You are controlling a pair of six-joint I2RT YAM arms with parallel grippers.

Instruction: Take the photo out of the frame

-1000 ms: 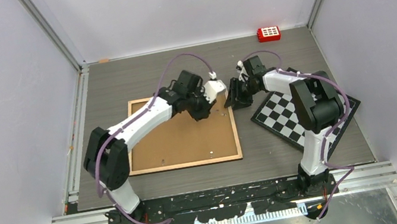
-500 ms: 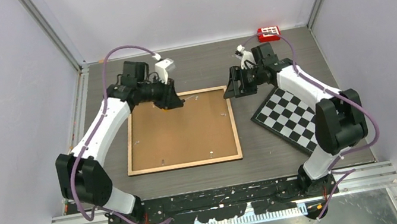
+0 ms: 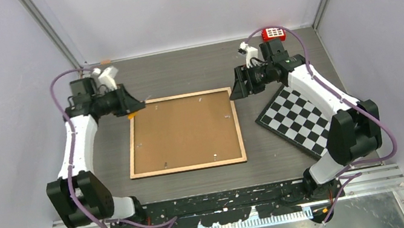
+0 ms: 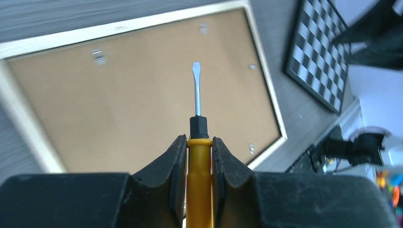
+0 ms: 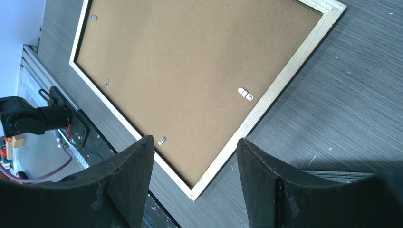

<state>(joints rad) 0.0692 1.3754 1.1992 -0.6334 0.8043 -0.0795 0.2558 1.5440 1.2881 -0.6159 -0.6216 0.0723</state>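
Putting the tool aside is what this step calls for, as I read it. The left pincer [image 4: 199,142] is clamped narrow on a yellow-handled, flat-bladed steel screwdriver [image 4: 196,90], tip pointing out ahead of the fingers. Below and ahead of that tip lies the large rectangular picture frame, face down, pale wood rim [image 3: 188,167] showing. A plain brown backing board [image 5: 190,61] fills it. The photo is out of sight, presumably under that board. The right pincer [image 5: 195,147] hangs wide and empty, a frame corner below it. Small metal tabs [image 5: 245,93] dot the board's edge. Carry the screwdriver left, clear of the frame, and set it down on the table, with the right pincer waiting above the frame's edge.
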